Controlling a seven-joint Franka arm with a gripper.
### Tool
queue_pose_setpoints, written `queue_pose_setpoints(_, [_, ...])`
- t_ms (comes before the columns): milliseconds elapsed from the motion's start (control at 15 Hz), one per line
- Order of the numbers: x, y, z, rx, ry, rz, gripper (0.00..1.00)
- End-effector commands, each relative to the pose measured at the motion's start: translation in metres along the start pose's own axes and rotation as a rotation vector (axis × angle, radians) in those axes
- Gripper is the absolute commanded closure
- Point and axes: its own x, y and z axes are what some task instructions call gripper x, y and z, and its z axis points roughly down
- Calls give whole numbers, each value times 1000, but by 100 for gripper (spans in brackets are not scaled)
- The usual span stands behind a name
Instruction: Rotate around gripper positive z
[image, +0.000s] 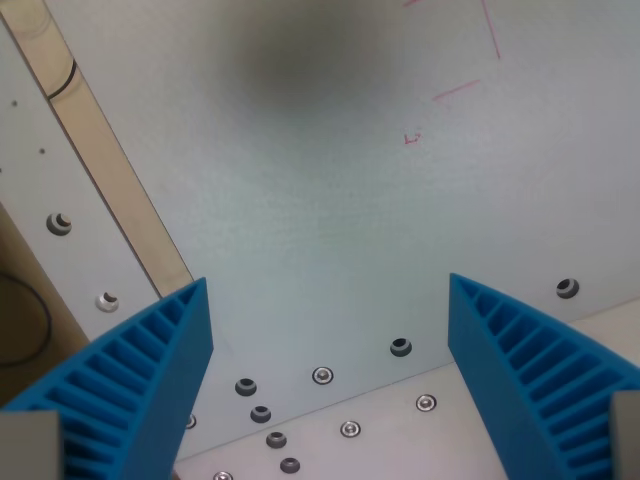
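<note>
1. Blue ribbed plastic fills both lower corners of my wrist view: these are the two fingers of the gripper (330, 345), one finger (140, 385) at the wrist view's left and the other (535, 375) at the wrist view's right. They stand wide apart, and nothing sits in the gap between them, so I read the pincer as fully spread and holding nothing.

2. The task has no object of its own. Its thing is the pincer itself, which must turn about its own long axis, and it hangs over a bare pale panel (350, 200) with nothing to grasp below.

3. Straight between and just beyond the fingertips I see a scatter of screws (322, 375) set into the surface, some dark and some bright, and a seam where the pale panel meets a lighter plate (480, 410).

4. Farther out, ahead of the pincer, faint red pen marks (455, 92) cross the panel. A soft dark blur sits to the left of them; I cannot tell what it is.

5. Off to the left-hand finger's side, a tan wooden strip (110, 165) runs slantwise, with more screws beyond it.

6. Progress: the seam and strip lie skewed to the finger line, which may hint at some turn already made, but one picture cannot prove it. I judge the amount done and left unknowable from here; the path for turning looks free of obstacles.
</note>
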Motion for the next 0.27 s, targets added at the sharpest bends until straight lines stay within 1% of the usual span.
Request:
queue_pose_setpoints(67, [0, 0, -2, 2, 4, 157, 0])
queue_pose_setpoints(267, [0, 0, -2, 2, 4, 192, 0])
